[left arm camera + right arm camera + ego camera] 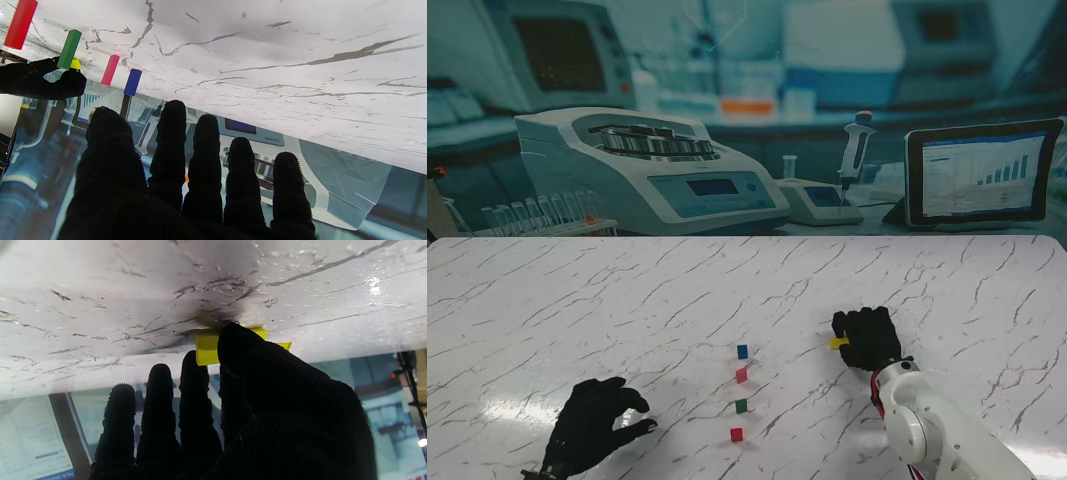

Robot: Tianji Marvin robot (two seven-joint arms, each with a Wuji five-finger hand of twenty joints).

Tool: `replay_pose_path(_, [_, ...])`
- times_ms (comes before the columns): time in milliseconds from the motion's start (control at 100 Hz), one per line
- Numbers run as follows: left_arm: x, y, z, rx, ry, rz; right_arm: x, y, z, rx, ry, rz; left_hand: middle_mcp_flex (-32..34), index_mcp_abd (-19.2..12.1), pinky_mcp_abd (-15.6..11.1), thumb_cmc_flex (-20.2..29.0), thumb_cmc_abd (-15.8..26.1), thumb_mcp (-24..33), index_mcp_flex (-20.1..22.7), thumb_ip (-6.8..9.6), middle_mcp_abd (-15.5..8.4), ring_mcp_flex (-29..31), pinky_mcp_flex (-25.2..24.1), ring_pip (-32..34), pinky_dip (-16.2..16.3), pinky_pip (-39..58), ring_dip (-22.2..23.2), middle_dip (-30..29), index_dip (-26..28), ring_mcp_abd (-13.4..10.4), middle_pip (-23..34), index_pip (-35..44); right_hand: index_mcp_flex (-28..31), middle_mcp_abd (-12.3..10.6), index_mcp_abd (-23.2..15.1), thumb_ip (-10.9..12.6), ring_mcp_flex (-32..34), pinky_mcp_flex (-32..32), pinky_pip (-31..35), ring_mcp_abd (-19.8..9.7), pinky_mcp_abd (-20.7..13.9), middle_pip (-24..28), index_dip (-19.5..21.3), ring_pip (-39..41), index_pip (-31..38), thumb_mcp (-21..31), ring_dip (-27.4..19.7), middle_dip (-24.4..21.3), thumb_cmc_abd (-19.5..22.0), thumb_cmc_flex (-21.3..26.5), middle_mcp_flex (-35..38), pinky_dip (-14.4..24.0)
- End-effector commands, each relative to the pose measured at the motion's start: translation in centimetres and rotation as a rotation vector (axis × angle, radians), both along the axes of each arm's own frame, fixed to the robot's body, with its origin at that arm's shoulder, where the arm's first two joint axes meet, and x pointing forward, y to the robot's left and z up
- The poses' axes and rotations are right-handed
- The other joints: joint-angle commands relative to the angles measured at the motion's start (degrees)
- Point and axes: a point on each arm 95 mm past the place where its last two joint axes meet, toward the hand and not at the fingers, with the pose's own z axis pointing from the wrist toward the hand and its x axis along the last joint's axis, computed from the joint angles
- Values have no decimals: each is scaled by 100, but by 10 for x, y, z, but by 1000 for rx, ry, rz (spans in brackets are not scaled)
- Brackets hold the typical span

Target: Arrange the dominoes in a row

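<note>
We note 4 dominoes upright in line, frame centre: blue domino, pink domino, green domino, red domino. Right hand pinches yellow domino, centre-right, presumably next for row. Left hand, lower left, fingers spread, holds nothing.

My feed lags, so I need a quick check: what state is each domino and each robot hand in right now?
Blue plastic domino: standing, farthest in row.
Pink plastic domino: standing.
Green plastic domino: standing.
Red plastic domino: standing, nearest me.
Yellow plastic domino: pinched, outside the row.
Right robot hand: shut on it.
Left robot hand: open, holding nothing.
</note>
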Motion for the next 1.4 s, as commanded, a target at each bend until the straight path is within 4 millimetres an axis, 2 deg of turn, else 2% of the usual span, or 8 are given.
replay_pose_path(0, [-3, -4, -3, -18, 15, -18, -10, 5, -10, 8, 27, 8, 124, -198, -77, 175, 149, -130, 75, -178, -145, 129, -8, 80, 98, 187, 100, 64, -71, -170, 101, 102, 334, -101, -419, -83, 87, -79, 106, -104, 312, 165, 92, 141, 762, 136, 95, 93, 73, 314, 106, -82])
replay_pose_path(190, [-3, -3, -3, -18, 18, -17, -8, 5, -8, 10, 22, 9, 127, -199, -75, 200, 154, -165, 74, -196, -145, 129, -7, 83, 97, 186, 99, 64, -101, -176, 104, 130, 306, -101, -440, -85, 88, -83, 107, -103, 314, 143, 80, 141, 765, 124, 101, 89, 63, 297, 81, -87])
replay_pose_path(590, [-3, -2, -3, -16, 18, -14, -7, 4, -4, 38, 40, 17, 121, -182, -72, 151, 129, -167, 58, -167, -154, 125, -16, 81, 95, 181, 96, 63, -124, -169, 106, 152, 88, 95, -301, -38, -119, -212, 6, -13, 349, -369, -265, -16, 248, 77, 59, -189, 48, 140, -113, -134])
replay_pose_path(1390, [-3, -1, -3, -9, 21, -12, -5, 1, 3, 40, 72, 46, 126, -230, -81, 186, 57, -178, 43, -185, -170, 126, -15, 75, 92, 176, 93, 65, -156, -188, 112, 207, -241, 271, -95, -2, -424, -368, -236, 75, 415, -775, -370, -254, -317, 158, 9, -375, -94, -82, -486, -184])
